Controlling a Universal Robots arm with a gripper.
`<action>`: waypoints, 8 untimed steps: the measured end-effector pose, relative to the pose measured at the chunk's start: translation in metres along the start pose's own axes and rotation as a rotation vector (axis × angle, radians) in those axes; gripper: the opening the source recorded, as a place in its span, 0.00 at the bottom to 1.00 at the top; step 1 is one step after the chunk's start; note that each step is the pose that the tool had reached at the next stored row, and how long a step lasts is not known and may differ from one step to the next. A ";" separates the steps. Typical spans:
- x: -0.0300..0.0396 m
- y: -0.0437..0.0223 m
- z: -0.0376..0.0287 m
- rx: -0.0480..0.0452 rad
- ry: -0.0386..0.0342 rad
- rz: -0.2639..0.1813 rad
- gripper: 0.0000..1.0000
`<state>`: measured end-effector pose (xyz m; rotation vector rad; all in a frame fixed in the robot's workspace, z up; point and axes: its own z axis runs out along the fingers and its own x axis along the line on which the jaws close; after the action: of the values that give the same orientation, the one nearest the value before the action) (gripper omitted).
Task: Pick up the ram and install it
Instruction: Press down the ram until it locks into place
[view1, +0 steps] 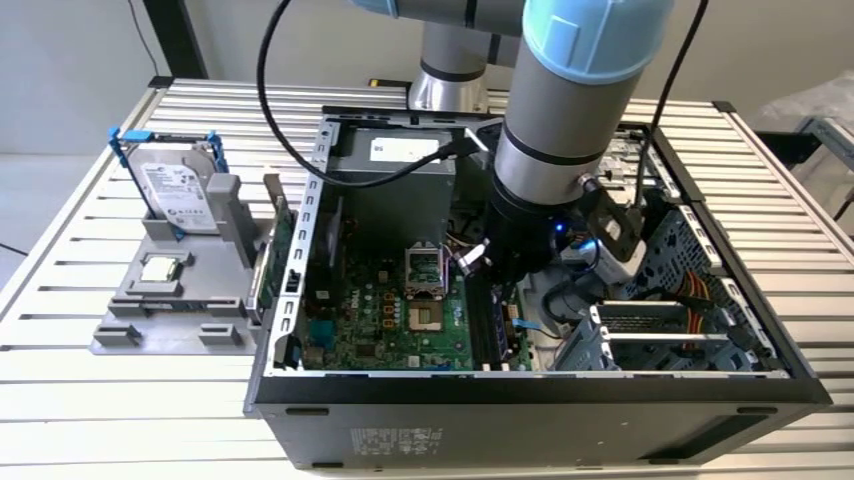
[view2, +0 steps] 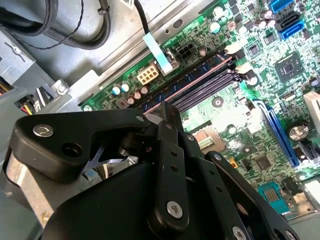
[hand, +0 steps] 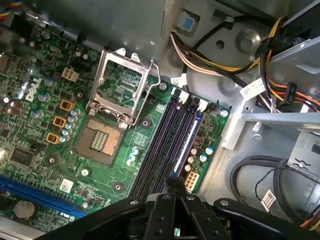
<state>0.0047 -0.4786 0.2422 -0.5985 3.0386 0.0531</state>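
Observation:
My gripper (view1: 489, 268) hangs inside the open computer case (view1: 534, 385), low over the memory slots (hand: 161, 147) beside the processor socket (hand: 100, 142). In both wrist views its black fingertips (hand: 173, 181) (view2: 167, 106) are pinched together with nothing seen between them, so it is shut. A thin bluish stick, which I take for the ram (hand: 193, 131) (view2: 192, 80), stands on edge in the outermost slot, next to the small white power plug. My fingertips sit over one end of that slot row. Whether they touch the stick is hidden.
A grey holder (view1: 160, 310) on the slatted table, at the exterior view's left, carries the silver hard drive (view1: 180, 190) and the small square chip (view1: 163, 268). Cable bundles (hand: 280, 85) and the drive cage (view1: 654, 335) crowd the case beside the slots.

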 end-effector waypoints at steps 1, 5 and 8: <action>0.0000 0.0000 0.0000 -0.0003 0.0001 -0.006 0.00; -0.0001 0.0000 0.0000 -0.0013 0.0006 -0.026 0.00; -0.0001 0.0000 0.0000 -0.0021 0.0010 -0.041 0.00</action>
<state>0.0048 -0.4786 0.2422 -0.6617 3.0261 0.0545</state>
